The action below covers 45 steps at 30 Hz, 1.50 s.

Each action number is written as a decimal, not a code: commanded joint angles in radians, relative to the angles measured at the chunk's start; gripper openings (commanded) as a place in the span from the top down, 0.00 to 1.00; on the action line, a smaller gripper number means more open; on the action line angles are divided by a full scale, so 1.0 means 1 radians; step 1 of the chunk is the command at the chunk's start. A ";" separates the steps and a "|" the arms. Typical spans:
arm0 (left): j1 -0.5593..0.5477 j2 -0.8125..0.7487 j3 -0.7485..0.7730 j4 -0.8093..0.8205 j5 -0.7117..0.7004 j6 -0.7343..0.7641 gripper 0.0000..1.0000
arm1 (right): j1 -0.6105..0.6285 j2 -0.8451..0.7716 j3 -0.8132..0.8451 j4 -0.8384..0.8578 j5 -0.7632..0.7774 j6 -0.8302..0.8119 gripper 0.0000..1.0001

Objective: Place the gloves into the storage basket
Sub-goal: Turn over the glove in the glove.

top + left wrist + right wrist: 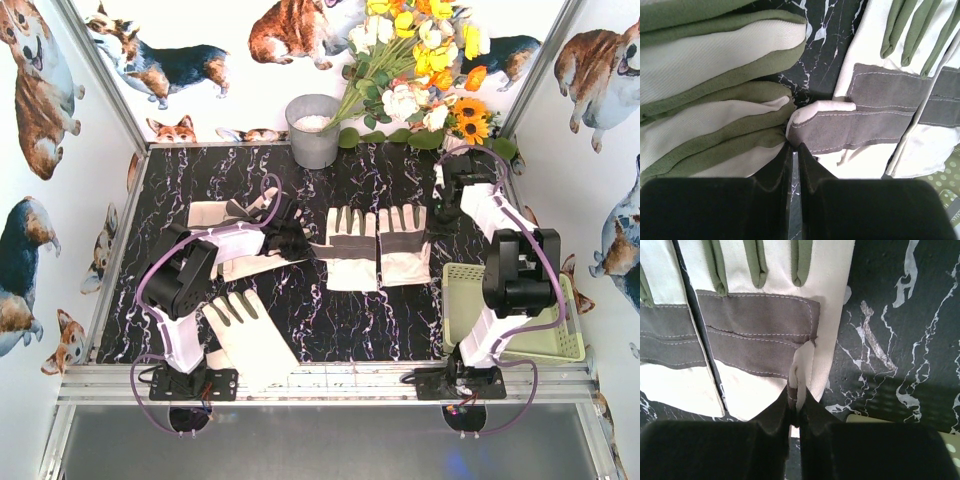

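Note:
Two gloves lie side by side mid-table, fingers pointing away: the middle glove [352, 248] and the right glove [405, 245]. My left gripper [297, 240] is shut on the middle glove's grey-patched edge [820, 125], which is pinched at the tips [794, 146]. My right gripper [437, 212] is shut on a raised fold of cream fabric [802, 365] at the right glove's edge [796, 407]. Two more gloves [230, 215] lie under the left arm, and another glove [245, 335] lies near the front. The storage basket [560, 330] stands at the right front, partly hidden by the right arm.
A grey metal bucket [313, 130] stands at the back centre, with a bunch of flowers [420, 70] beside it. Corgi-print walls close in the table on three sides. The basket's corner shows in the right wrist view [865, 418].

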 commanded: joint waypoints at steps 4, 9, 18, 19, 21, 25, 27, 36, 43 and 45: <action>-0.010 -0.019 0.003 0.039 0.000 -0.015 1.00 | 0.001 -0.065 -0.036 0.037 -0.063 0.023 1.00; -0.021 -0.010 0.018 0.043 -0.003 -0.023 1.00 | 0.002 -0.058 -0.045 0.056 -0.108 0.035 1.00; -0.026 -0.016 0.032 0.031 0.000 -0.015 0.87 | 0.001 -0.073 -0.002 0.009 -0.067 0.012 1.00; -0.026 -0.021 0.038 0.026 0.001 -0.009 0.80 | 0.001 -0.078 0.007 0.002 -0.068 0.017 1.00; -0.027 -0.033 0.051 0.005 -0.002 0.012 0.68 | 0.001 -0.089 0.024 -0.016 -0.071 0.031 1.00; -0.027 -0.059 0.068 -0.041 -0.016 0.053 0.56 | 0.001 -0.105 0.049 -0.049 -0.086 0.056 1.00; -0.026 -0.069 0.063 -0.047 -0.018 0.062 0.56 | 0.001 -0.114 0.057 -0.067 -0.078 0.063 1.00; -0.024 -0.037 0.067 -0.045 -0.025 0.072 0.59 | 0.002 -0.151 0.097 -0.124 -0.065 0.063 1.00; -0.003 0.008 0.082 -0.032 -0.039 0.064 0.62 | 0.010 -0.157 0.098 -0.128 -0.086 0.077 1.00; 0.006 0.017 0.079 -0.016 -0.031 0.062 0.62 | 0.014 -0.156 0.099 -0.130 -0.086 0.078 1.00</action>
